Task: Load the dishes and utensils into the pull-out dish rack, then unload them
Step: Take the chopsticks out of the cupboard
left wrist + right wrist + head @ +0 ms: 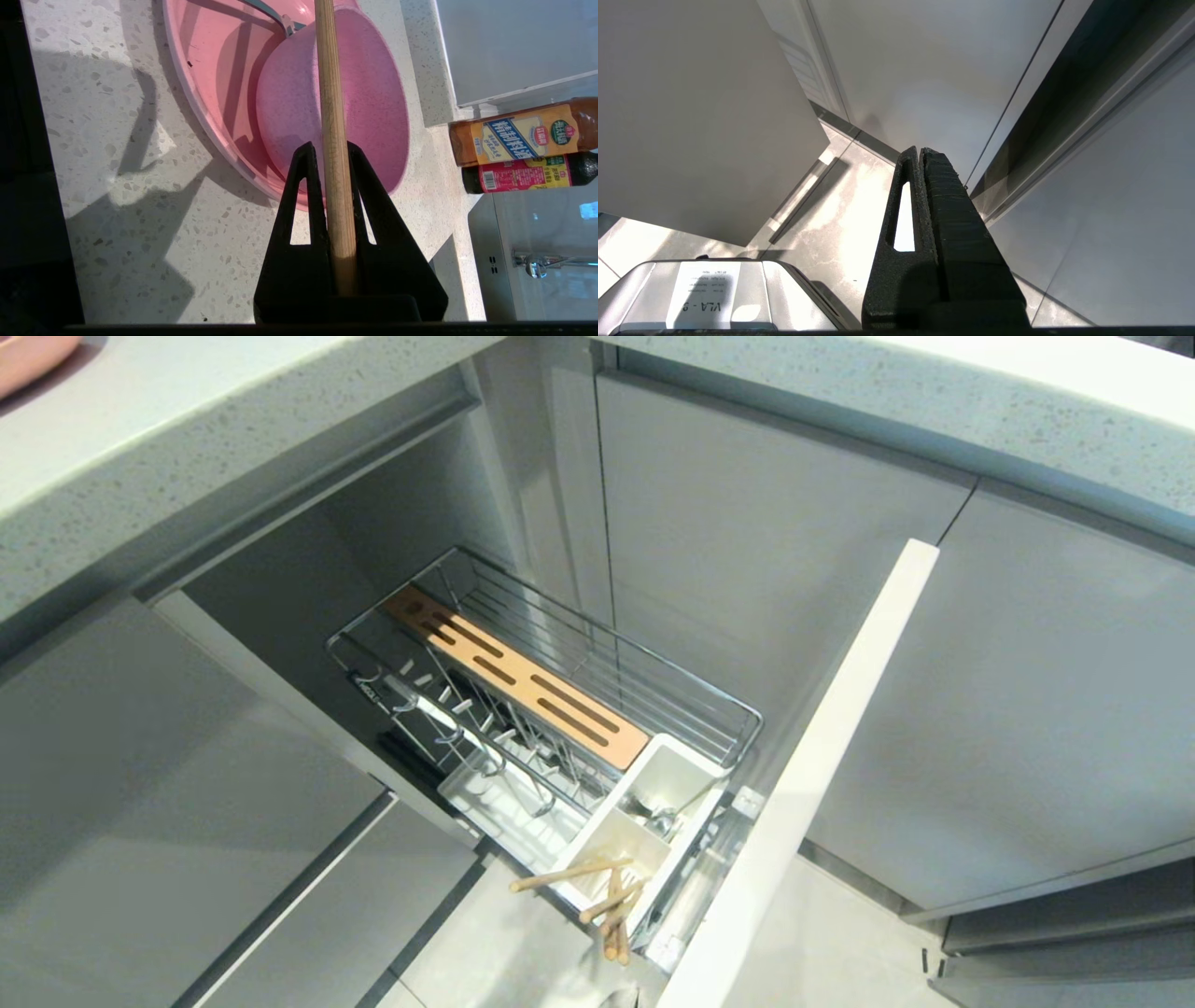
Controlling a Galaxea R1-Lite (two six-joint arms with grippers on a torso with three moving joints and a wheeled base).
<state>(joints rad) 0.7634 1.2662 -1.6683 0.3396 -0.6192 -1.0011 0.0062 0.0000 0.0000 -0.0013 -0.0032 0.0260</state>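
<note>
My left gripper (331, 147) is shut on one light wooden chopstick (329, 93), which runs lengthwise between the fingers. It hangs over the speckled countertop (117, 140), just above the pink bowl (373, 116), which sits on the pink plate (205, 70). A thin metal utensil (275, 21) lies on the plate beside the bowl. In the head view the pull-out dish rack (597, 644) stands drawn out, holding no dishes. More chopsticks (569, 875) lean out of its white utensil box (691, 770). An edge of the pink plate (33, 359) shows on the counter. My right gripper (920, 150) is shut on nothing, parked low by the cabinet fronts.
The rack's pale front panel (812, 775) juts out to its right. A slotted wood strip (518, 677) lies along the basket. Two sauce bottles (523, 140) stand on the counter beyond the bowl. Grey cabinet doors (1027, 691) flank the rack.
</note>
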